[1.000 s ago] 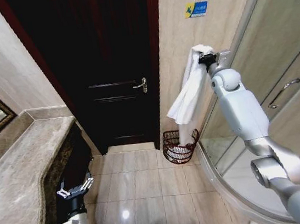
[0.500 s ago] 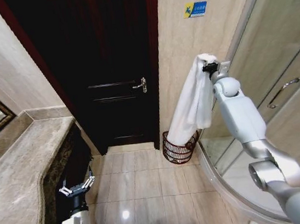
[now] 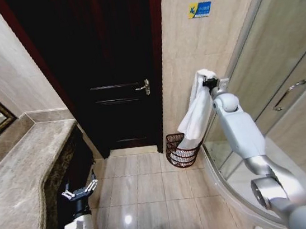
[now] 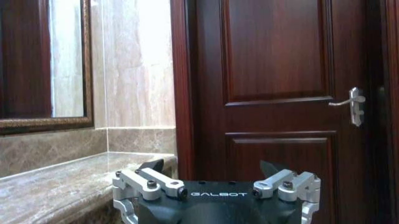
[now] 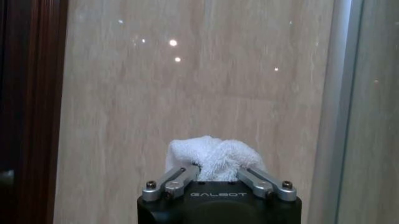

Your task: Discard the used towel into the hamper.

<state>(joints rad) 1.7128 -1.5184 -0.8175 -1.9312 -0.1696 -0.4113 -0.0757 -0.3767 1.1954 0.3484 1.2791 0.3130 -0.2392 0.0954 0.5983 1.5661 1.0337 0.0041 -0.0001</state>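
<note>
Above the hamper [image 3: 183,150], the right gripper [image 3: 210,82] is held out high in front of the beige wall, its fingers clenched on the bunched top of a white towel [image 3: 196,111]. From that grip the towel hangs down in a long fold, and its lower end reaches down inside the hamper; whether the cloth touches the rim cannot be told. In the right wrist view the towel [image 5: 213,157] bulges out as a white lump between the two metal fingers [image 5: 176,179] of the right gripper [image 5: 214,175], with the wall straight ahead. The hamper stands on the tiled floor [image 3: 146,189] in the corner just beside the dark wooden door [image 3: 107,69], close against the wall. Well apart from the hamper, the left gripper [image 3: 79,191] hangs low next to the stone counter [image 3: 15,183], its fingers spread and released with nothing between them. In the left wrist view the left gripper [image 4: 215,170] faces the door [image 4: 281,93] and its handle [image 4: 352,103].
</note>
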